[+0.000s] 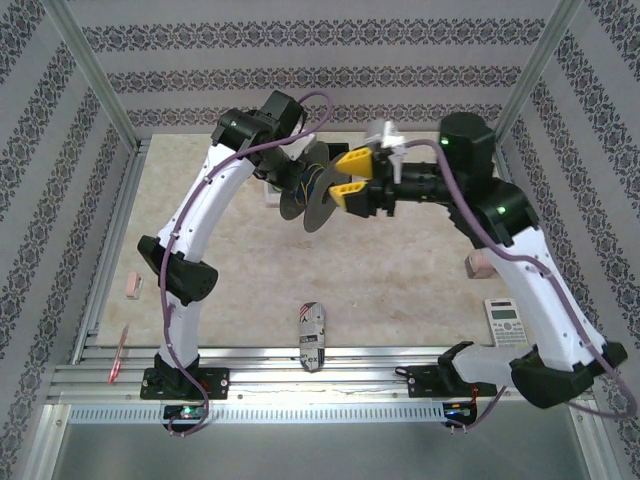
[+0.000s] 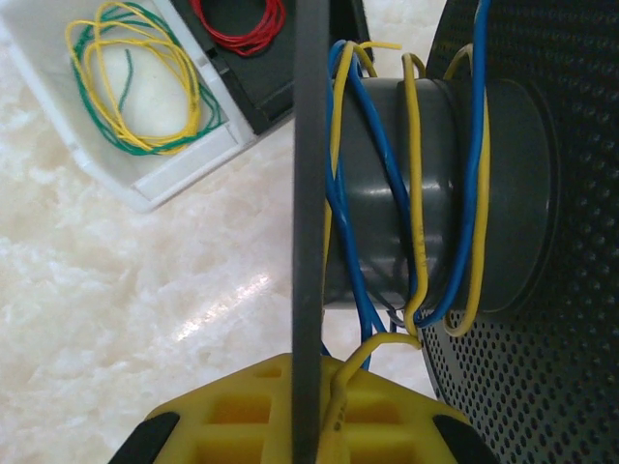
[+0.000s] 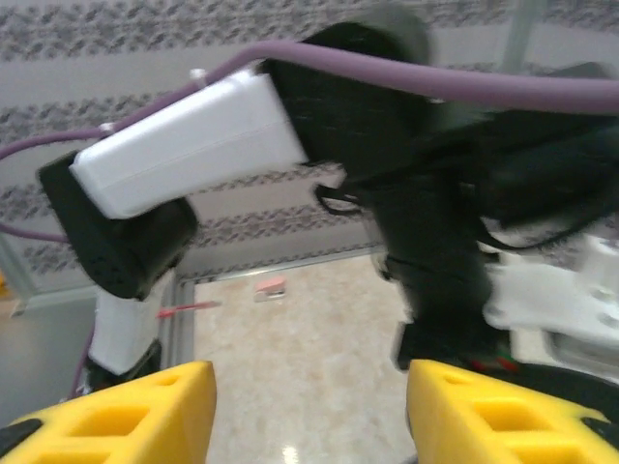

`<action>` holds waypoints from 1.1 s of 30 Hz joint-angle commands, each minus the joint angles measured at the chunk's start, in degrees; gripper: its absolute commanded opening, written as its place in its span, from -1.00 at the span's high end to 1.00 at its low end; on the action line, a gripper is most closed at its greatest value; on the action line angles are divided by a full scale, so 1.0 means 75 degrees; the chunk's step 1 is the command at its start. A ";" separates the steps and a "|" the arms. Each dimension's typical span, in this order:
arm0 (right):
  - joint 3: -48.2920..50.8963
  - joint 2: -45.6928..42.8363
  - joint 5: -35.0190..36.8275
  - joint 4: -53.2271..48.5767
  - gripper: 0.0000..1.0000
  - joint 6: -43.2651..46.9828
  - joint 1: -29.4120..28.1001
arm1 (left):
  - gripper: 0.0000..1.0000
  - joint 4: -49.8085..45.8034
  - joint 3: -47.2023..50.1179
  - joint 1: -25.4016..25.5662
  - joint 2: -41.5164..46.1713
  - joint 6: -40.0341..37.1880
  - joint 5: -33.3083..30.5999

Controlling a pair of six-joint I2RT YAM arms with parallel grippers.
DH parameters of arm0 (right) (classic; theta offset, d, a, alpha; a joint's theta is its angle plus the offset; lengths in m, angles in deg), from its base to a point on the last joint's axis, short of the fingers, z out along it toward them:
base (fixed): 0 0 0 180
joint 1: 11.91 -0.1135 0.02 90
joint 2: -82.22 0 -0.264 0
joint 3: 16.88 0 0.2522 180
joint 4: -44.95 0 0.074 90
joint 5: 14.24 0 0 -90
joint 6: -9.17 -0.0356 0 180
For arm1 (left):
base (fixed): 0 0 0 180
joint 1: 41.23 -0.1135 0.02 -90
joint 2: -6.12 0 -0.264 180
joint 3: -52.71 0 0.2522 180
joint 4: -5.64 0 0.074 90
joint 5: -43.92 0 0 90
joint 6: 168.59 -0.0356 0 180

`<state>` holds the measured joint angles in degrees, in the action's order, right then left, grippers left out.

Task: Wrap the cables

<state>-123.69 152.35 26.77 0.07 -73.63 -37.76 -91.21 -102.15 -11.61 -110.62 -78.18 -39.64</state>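
So the left tool (image 2: 311, 375) looked pressed together on the thin flange of the spool (image 2: 513, 193), holding it up off the desk (image 1: 400, 280). The right tool (image 1: 350, 178) sat spread wide just beside the spool, gripping nothing.

The yellow cable (image 2: 416, 222) was on the grey hub, a couple of loose turns sharing the space with a blue wire (image 2: 476, 145). A spare bundle of yellow and green wire (image 2: 145, 145) lay coiled in a white tray (image 2: 106, 169) down on the desk.

In the left wrist view the spool's long axis ran side to side, so the yellow turns crossed it top to bottom. One short free end poked out over the top of the hub, pointing right. The other run dropped down into the seam of the left tool.

My read is that this was mid-winding, with plenty left to do since the wraps looked slack and uneven.

If I were doing it:
- Have the right tool pinch the slack yellow run close to the hub.
- Keep light tension on it.
- Lay each turn next to the last one, not across the blue.
- Keep the spool dead steady, or the loops will slide off.
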 commanded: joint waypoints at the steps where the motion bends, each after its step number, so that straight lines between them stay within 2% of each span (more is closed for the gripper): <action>1: 0.0942 -0.0492 -0.0764 0.1136 -0.37 -0.1299 0.1049 | 1.00 0.1129 0.0523 -0.0027 0.0844 -0.0007 0.1421; 4: 0.2240 -0.0784 -0.1393 0.2450 -0.57 -0.2728 0.2121 | 1.00 0.2140 0.1616 -0.0112 0.1493 -0.0097 0.3116; 6: 0.3050 -0.0871 -0.1671 0.3220 -0.63 -0.3387 0.2584 | 1.00 0.2689 0.2293 -0.0153 0.1861 -0.0165 0.4155; 11: 0.4052 -0.0916 -0.1851 0.3448 -0.66 -0.3475 0.2854 | 1.00 0.3481 0.3678 -0.0286 0.2577 -0.0194 0.5531; 19: 0.4299 -0.1020 -0.2289 0.3714 -0.60 -0.3564 0.2849 | 1.00 0.4045 0.4730 -0.0408 0.3108 -0.0171 0.6257; 27: 0.4387 -0.1331 -0.1379 0.3368 -0.67 -0.3263 0.3329 | 1.00 0.3842 0.4756 -0.0408 0.3109 -0.0348 0.6351; 33: 0.4234 -0.1180 -0.1368 0.3337 -0.67 -0.3256 0.3549 | 1.00 0.3786 0.4844 -0.0405 0.3182 -0.0428 0.6359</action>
<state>-91.89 143.04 16.08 24.57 -98.87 -11.33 -66.23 -65.73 -14.62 -89.86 -79.47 3.57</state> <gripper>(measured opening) 0.836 0.076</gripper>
